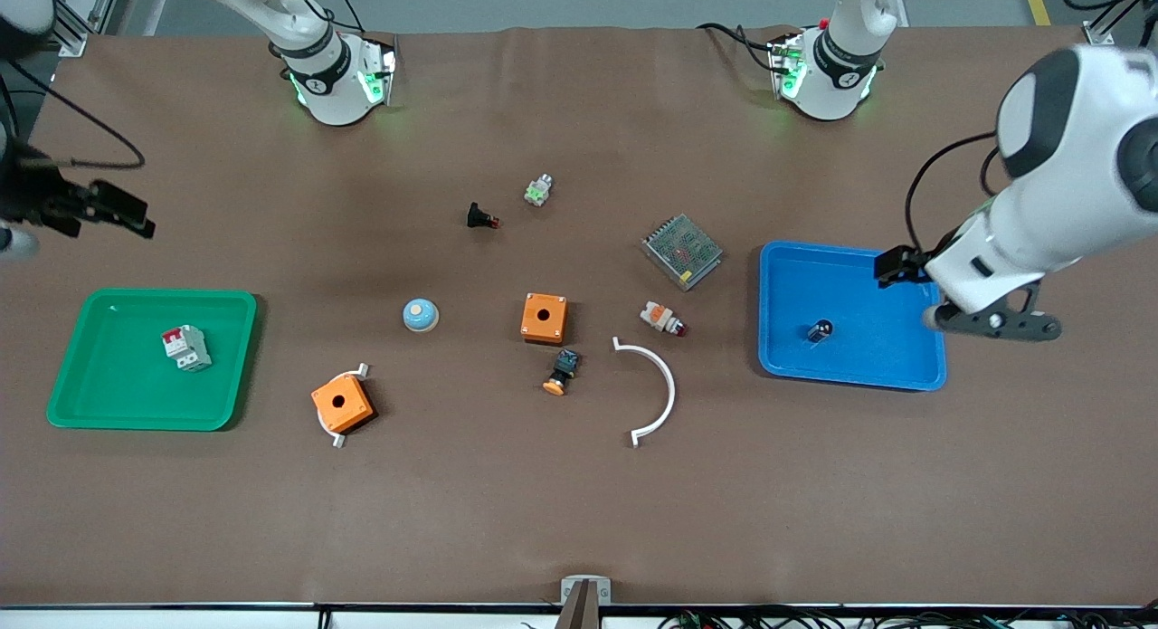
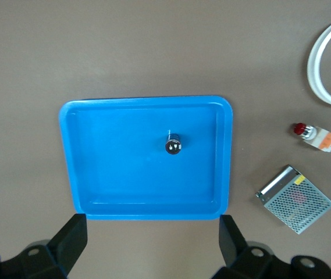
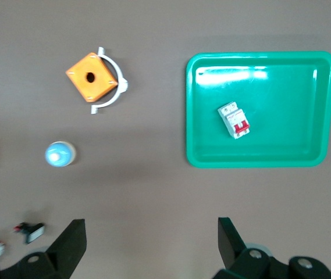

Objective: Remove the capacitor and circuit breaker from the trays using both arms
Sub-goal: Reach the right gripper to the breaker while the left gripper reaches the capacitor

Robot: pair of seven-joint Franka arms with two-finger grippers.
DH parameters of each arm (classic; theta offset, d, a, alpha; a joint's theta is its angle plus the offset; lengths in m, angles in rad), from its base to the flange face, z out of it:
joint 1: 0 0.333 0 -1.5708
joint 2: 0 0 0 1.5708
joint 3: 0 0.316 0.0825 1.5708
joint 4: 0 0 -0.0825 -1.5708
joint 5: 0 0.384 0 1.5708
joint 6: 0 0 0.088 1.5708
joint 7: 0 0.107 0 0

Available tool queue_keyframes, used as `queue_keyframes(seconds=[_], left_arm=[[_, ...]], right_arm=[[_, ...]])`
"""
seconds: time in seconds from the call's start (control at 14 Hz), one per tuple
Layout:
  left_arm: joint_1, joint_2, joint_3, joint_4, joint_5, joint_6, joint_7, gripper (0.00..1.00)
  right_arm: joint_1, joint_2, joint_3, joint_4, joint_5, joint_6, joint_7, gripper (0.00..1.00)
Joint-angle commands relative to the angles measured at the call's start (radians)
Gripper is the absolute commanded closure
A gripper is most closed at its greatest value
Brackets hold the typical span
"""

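Capacitor [image 1: 820, 331] lay in blue tray [image 1: 905, 376]; breaker [image 1: 186, 347] in green tray [image 1: 118, 416]. Left claw [image 2: 152, 244] and right claw [image 3: 151, 244] both spread wide, empty, above the counter [image 1: 579, 502].

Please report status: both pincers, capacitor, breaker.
Left pincer open, empty, over blue tray's edge. Right pincer open, empty, above bare table near green tray. Capacitor in blue tray, breaker in green tray. Nothing obstructing.

Brown paper-covered table [image 1: 579, 502], creased near 12 o'clock, evenly lit from overhead. Grey floor [image 1: 588, 0] along the top edge; yellow floor stripe [image 1: 1034, 0] at 1 o'clock. Tangled cables [image 1: 814, 620] at 5 o'clock.
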Motion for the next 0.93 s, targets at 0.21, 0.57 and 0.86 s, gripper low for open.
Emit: queue_keyframes(seconds=[0.21,0.57,0.86], left_arm=[[0.012,0.077,-0.005,-0.219,-0.045,0.289,0.028,0.0],[0.003,0.175,-0.01,-0.376,-0.043,0.556,0.03,0.0],[0.0,0.216,-0.011,-0.413,-0.039,0.629,0.03,0.0]], right_arm=[[-0.133,0.255,0.013,0.017,-0.016,0.178,-0.223,0.0],[-0.193,0.338,0.013,-0.11,-0.017,0.442,-0.349,0.05],[-0.237,0.42,0.014,-0.131,-0.017,0.543,-0.507,0.07]])
